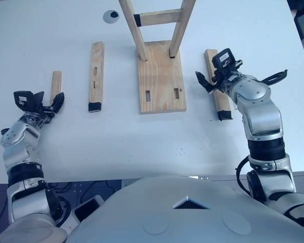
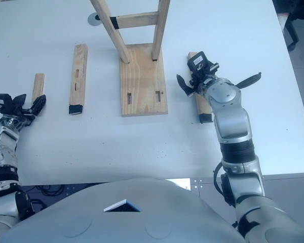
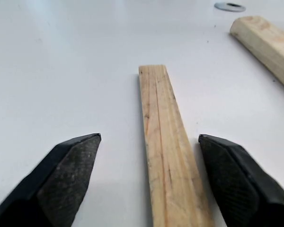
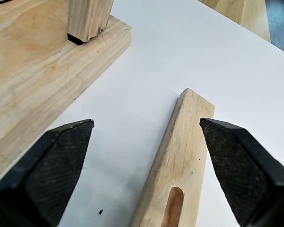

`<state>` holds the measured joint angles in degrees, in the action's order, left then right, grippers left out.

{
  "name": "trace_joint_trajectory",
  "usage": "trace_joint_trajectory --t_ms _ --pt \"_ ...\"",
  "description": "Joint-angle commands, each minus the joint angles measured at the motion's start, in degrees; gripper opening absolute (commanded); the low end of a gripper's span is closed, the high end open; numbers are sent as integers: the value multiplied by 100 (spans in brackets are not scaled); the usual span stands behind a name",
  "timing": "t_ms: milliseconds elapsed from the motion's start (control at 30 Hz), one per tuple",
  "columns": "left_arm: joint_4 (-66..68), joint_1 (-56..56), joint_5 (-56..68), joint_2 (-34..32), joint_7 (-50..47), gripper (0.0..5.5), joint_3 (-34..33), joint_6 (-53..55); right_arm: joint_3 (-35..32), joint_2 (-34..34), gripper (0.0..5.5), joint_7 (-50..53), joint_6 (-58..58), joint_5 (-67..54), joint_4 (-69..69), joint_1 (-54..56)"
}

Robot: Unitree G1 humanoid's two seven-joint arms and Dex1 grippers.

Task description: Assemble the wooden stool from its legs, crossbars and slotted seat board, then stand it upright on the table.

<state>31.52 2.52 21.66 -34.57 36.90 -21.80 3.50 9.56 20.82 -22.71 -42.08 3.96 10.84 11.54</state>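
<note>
While my left gripper (image 3: 149, 137) straddles a short pale wooden crossbar (image 1: 56, 81), my right gripper (image 4: 146, 121) straddles a slotted wooden leg (image 1: 222, 104). Both spread wide; white wrist tag (image 1: 224, 56) unreadable.

White worktop (image 1: 116, 152), plain and matte, with a few tiny dark specks (image 1: 180, 150) near its front edge. A round grey disc (image 1: 111, 16) with a dark centre lies flat at the worktop's far side, left of middle. Black cables (image 1: 58, 188) below the near edge, left side. Grey floor (image 2: 301, 91) past the right edge.
</note>
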Motion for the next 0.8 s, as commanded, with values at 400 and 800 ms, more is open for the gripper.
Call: trace_joint_trajectory --t_ms 400,800 --pt "19 334 -328 170 236 190 543 528 -82 -124 414 138 -151 -171 86 45" --pt "811 -273 -774 217 -185 125 674 -1454 -413 -42 414 30 162 -442 -278 328"
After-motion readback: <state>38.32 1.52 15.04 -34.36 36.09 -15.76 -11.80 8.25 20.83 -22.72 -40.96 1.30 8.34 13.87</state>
